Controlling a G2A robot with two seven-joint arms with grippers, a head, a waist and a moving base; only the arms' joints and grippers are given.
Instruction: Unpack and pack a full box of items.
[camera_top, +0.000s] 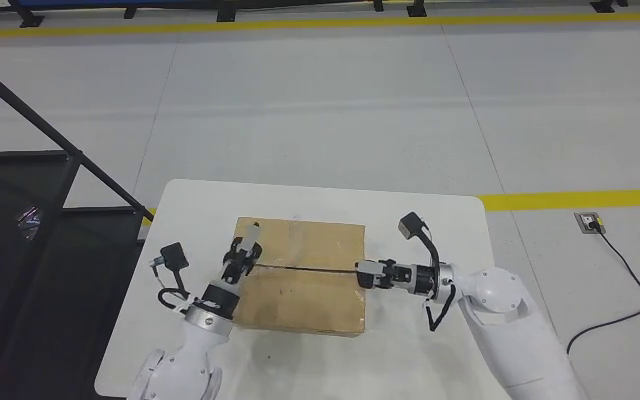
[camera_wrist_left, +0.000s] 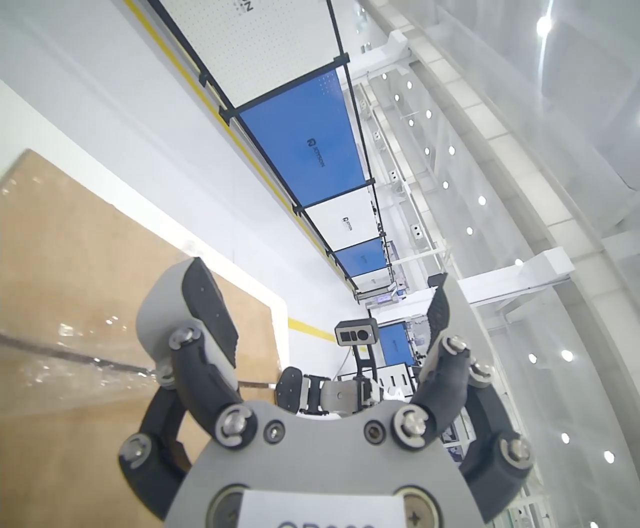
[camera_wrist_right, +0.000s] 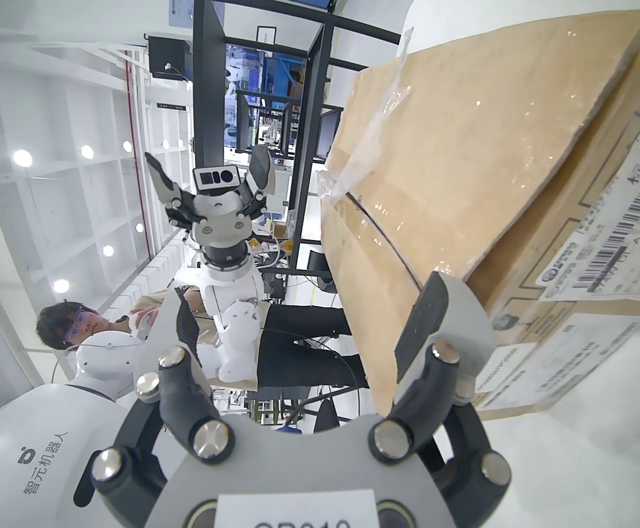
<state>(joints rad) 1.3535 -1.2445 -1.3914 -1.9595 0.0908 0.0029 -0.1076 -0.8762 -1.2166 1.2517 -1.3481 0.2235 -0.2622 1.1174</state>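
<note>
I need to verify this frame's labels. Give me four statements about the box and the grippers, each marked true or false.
1. The cardboard box has its top flaps closed. True.
2. The left gripper is shut on a strip of tape. False: it is open and holds nothing.
3. The right gripper is open at the box's edge. True.
4. The box stands on the floor. False: it stands on the white table.

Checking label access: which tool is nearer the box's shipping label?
Right. The right tool is beside the shipping label; the left tool is by the cardboard box's opposite edge.
</note>
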